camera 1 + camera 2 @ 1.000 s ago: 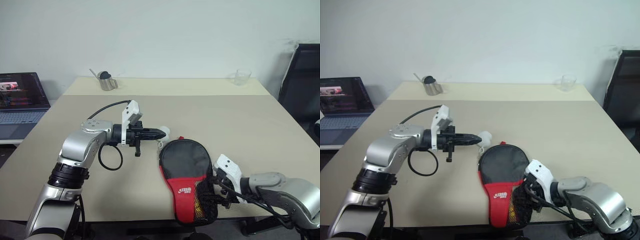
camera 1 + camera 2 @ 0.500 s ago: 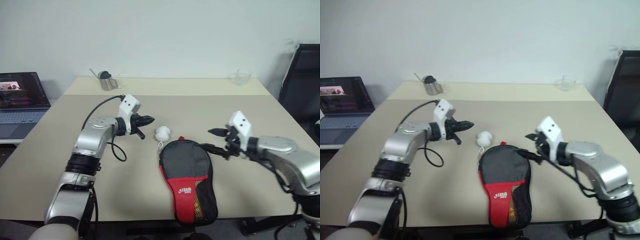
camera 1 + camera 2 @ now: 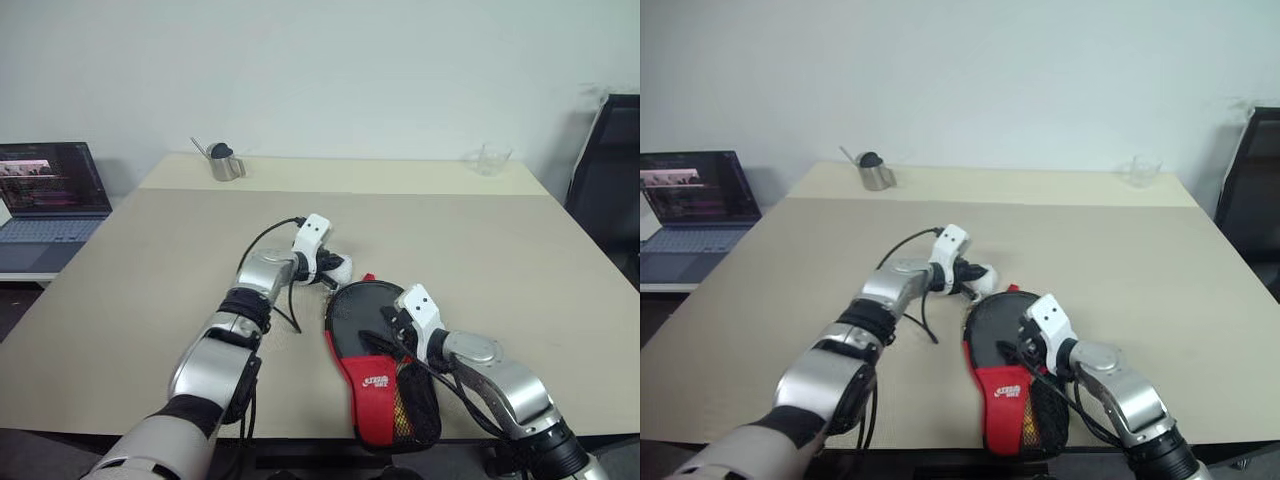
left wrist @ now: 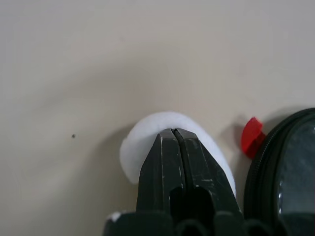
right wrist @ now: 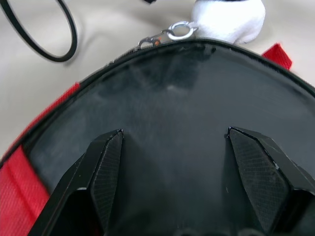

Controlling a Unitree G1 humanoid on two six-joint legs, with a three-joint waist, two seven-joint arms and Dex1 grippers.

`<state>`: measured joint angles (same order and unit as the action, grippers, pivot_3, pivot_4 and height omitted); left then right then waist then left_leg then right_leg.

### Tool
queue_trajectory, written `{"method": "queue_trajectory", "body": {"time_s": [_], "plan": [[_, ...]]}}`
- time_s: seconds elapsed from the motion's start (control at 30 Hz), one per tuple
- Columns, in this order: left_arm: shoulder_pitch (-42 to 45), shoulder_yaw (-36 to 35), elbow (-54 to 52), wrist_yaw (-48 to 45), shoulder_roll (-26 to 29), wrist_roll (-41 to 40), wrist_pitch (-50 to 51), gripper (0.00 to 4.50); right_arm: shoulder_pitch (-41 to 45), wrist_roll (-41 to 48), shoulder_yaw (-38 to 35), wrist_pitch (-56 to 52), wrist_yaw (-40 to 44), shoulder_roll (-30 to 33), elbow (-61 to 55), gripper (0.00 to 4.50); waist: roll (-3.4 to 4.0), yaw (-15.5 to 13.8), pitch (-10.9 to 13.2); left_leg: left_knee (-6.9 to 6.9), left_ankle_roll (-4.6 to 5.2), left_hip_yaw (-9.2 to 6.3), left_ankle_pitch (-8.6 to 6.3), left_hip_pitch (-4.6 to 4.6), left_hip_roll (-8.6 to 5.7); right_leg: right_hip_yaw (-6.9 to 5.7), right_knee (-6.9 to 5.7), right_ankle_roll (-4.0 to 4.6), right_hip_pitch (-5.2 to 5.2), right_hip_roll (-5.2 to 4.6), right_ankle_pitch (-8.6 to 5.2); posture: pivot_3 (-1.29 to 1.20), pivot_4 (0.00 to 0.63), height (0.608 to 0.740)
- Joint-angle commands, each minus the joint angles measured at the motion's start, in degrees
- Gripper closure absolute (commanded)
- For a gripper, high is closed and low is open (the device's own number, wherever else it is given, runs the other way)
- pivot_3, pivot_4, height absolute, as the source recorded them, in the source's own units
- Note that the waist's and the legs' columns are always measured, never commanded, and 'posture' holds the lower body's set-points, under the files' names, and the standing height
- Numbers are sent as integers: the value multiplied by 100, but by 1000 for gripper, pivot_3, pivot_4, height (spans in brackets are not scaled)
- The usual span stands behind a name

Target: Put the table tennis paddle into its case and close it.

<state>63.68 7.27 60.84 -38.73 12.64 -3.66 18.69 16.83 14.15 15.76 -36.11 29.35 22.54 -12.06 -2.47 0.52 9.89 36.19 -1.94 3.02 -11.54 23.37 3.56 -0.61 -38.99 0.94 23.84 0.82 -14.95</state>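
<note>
Left end effector [image 4: 173,135], fingers pressed together, noses the white plush zipper charm [image 3: 338,268] beside the case [image 3: 375,350], while the right end effector [image 5: 172,162] hovers wide over it empty; closing seems underway, needing a grasp on that charm.

- The case [image 3: 375,350] hangs over the near table edge, and its mesh end sits partly behind the right gripper [image 5: 172,162] arm, so that bit is partly covered.
- The white fluffy charm [image 4: 147,142] is half hidden behind the left gripper [image 4: 174,135], whose 2 fingers are pressed together; can't tell if they actually touch it.
- The laptop [image 3: 50,200] is cut off by the picture's edge, screen too small to read.
- The metal cup [image 3: 226,165] has something dark in it, too small to tell.
- The clear glass [image 3: 490,158] is barely visible against the wall.
</note>
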Motion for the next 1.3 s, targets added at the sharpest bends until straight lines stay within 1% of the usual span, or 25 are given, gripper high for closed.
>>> {"method": "queue_trajectory", "body": {"time_s": [0.03,0.07,0.13,0.17,0.2,0.27,0.37,0.47,0.57,0.6,0.63,0.7,0.83,0.9,0.97,1.03,1.1,1.23,1.3], "plan": [[36,-35,348,-141,-16,154,-199,4500,-73,132,108,-417,226,-31,-7,793,-1,4,0,-4,0,0,0,-25,1,0,1,1,-21,0,-1,0,150,740],[72,-110,365,-124,5,127,-217,4500,-3,163,118,-397,326,-36,1,793,-2,6,-1,-8,-1,0,-1,-52,3,-1,4,2,-47,-1,-1,0,150,740],[76,-299,309,-164,133,20,-180,4500,157,62,251,-303,415,-123,141,793,-2,22,-1,-9,-2,-2,-1,-62,4,0,4,2,-56,-1,-2,0,150,740],[58,-340,213,-212,209,7,-141,4109,221,3,305,-260,455,-150,227,741,-2,54,-1,-9,-2,-4,0,-60,5,0,3,2,-56,-1,-1,0,150,740],[18,-332,47,-383,292,2,-66,3934,284,-35,338,-220,495,-176,306,741,-2,88,-1,-9,-2,-4,0,-60,5,1,2,2,-56,-1,-1,0,150,740],[-70,-386,-351,-559,458,-54,141,3346,412,-54,334,-118,578,-221,497,741,-2,128,-1,-11,-2,-4,0,-57,5,1,3,3,-54,0,-1,0,150,740],[-247,-528,-975,-706,680,-225,534,2191,553,-129,356,25,675,-266,749,741,-2,136,0,-16,-2,0,-1,-46,4,5,7,8,-45,1,-4,0,150,740],[-453,-664,-1719,-927,843,-475,1044,1135,615,-166,324,113,714,-305,893,741,-2,134,0,-20,-3,3,-1,-39,6,7,8,9,-36,0,-5,0,150,740],[-386,-1073,-2100,-816,756,-945,1795,39,640,-210,319,143,736,-378,968,741,-2,131,0,-18,-3,2,-1,-41,8,6,5,9,-36,-2,-6,0,150,740],[-316,-1310,-2201,-730,670,-1212,2158,12,645,-221,320,144,750,-399,985,741,-2,131,0,-17,-3,1,0,-41,8,6,4,9,-36,-4,-5,0,150,740],[-297,-1403,-2311,-693,621,-1338,2385,12,653,-229,319,139,760,-415,998,741,-2,129,0,-15,-3,1,0,-42,7,6,2,9,-37,-5,-5,0,150,740],[-356,-1359,-2390,-503,579,-1269,2478,12,666,-231,300,111,762,-439,1009,741,-2,129,0,-13,-3,0,0,-42,6,5,2,8,-39,-5,-5,0,150,740],[-533,-1006,-2133,-111,545,-855,2301,12,651,-236,282,54,742,-509,1015,741,-2,139,0,-16,-3,2,0,-48,7,11,2,8,-41,-6,-5,0,150,740],[-623,-691,-2028,-13,512,-570,2067,12,645,-274,314,74,744,-514,999,741,-2,139,0,-20,-3,1,-1,-49,11,11,3,9,-41,-6,-5,0,150,740],[-626,-619,-1910,169,403,-470,1932,12,649,-314,357,67,762,-483,957,741,-2,136,0,-21,-3,1,0,-50,12,11,3,9,-41,-6,-5,0,150,740],[-683,-453,-1904,142,288,-374,1866,12,630,-334,379,46,766,-468,904,741,-3,130,0,-19,-3,1,0,-47,11,9,3,9,-40,-7,-5,0,150,740],[-715,-433,-1771,117,143,-386,1875,12,609,-351,379,25,758,-483,869,741,-3,125,0,-18,-3,3,0,-46,8,10,3,9,-40,-8,-5,0,150,740],[-728,-651,-1549,352,-155,-525,1955,12,597,-422,342,1,699,-507,841,741,-3,125,-1,-19,-3,4,-1,-45,6,11,6,9,-40,-10,-5,0,150,740],[-756,-678,-1473,528,-244,-461,1870,12,606,-465,300,-8,642,-512,836,741,-3,123,-1,-20,-3,1,-1,-46,6,8,6,9,-40,-10,-5,0,150,740]]}}
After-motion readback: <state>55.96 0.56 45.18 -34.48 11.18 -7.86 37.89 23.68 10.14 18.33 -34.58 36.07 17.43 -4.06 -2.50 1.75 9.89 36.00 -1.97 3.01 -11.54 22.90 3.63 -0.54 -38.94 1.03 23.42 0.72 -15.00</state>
